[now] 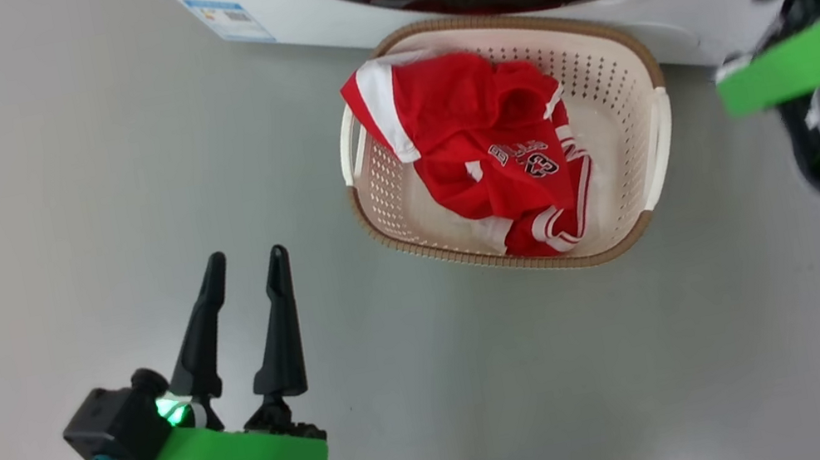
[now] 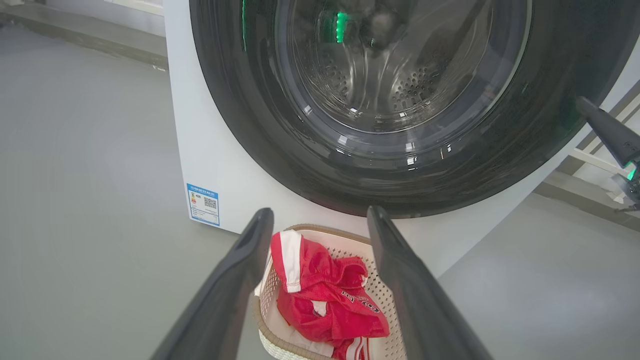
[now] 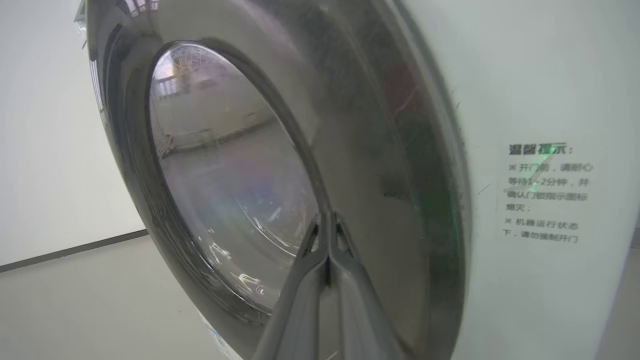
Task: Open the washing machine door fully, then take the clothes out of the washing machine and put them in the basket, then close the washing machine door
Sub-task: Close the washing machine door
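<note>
Head view: your left gripper [image 1: 245,253], spread wide and empty, sits at eight o'clock from the basket [image 1: 609,94] holding the clothes [image 1: 479,142]. Your right gripper [image 3: 328,220], fingers pressed together, has its tips at the washing machine door [image 3: 380,150].

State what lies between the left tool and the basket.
Bare grey floor, seen in the head view; the left tool stands apart from the basket.
</note>
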`<state>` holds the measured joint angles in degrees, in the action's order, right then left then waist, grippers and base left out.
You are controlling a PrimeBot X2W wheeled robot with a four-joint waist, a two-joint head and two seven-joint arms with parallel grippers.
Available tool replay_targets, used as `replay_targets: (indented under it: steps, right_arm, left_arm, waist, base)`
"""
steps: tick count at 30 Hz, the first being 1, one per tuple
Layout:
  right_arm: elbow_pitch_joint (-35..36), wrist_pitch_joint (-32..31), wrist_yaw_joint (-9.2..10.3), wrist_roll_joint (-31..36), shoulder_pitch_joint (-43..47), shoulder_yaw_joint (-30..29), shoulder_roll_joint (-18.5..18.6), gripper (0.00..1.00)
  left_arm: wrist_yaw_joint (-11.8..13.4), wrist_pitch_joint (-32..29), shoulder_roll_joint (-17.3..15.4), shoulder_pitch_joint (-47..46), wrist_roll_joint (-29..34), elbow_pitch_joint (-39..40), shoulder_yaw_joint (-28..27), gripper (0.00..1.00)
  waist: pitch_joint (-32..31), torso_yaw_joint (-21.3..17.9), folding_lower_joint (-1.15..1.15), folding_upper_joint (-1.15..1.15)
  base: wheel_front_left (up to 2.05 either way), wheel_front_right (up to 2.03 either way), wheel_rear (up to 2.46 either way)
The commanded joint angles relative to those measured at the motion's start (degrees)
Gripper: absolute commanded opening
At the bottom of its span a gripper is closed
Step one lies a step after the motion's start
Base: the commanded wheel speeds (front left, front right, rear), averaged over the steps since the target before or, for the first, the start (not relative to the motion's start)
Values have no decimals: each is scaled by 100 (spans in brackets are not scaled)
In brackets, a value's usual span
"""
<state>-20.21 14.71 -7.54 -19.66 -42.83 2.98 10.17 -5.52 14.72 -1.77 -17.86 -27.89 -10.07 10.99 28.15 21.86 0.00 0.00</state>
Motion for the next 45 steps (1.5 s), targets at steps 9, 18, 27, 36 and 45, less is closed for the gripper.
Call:
replay_targets:
  steps: [9, 18, 27, 36, 45]
  right_arm:
    - [411, 29, 5, -109, 1350, 395, -139, 100]
    - [430, 29, 5, -52, 2209, 213, -218, 100]
    - [530, 29, 5, -63, 3045, -82, -320, 100]
    - [565, 29, 5, -38, 3634, -205, -394, 100]
    - [731, 29, 5, -59, 4176, -494, -377, 100]
  left_arm:
    - [-117, 28, -110, 320, 495, -126, -580, 100]
    - [-187, 28, -110, 545, 803, -171, -866, 100]
    - [-195, 28, -114, 805, 1064, -201, -916, 100]
    - [-196, 28, -187, 1112, 1200, -197, -1035, 100]
    - [-196, 28, -224, 1442, 1391, -134, -1190, 100]
  waist:
    - [-716, -497, 0, 0]
    - [-1133, -922, 0, 0]
    - [-1551, -1279, 0, 0]
    - [-1920, -1610, 0, 0]
    - [-2228, -1887, 0, 0]
  base:
    - [0, 0, 0]
    - [0, 0, 0]
    - [0, 0, 0]
    - [0, 0, 0]
    - [0, 0, 0]
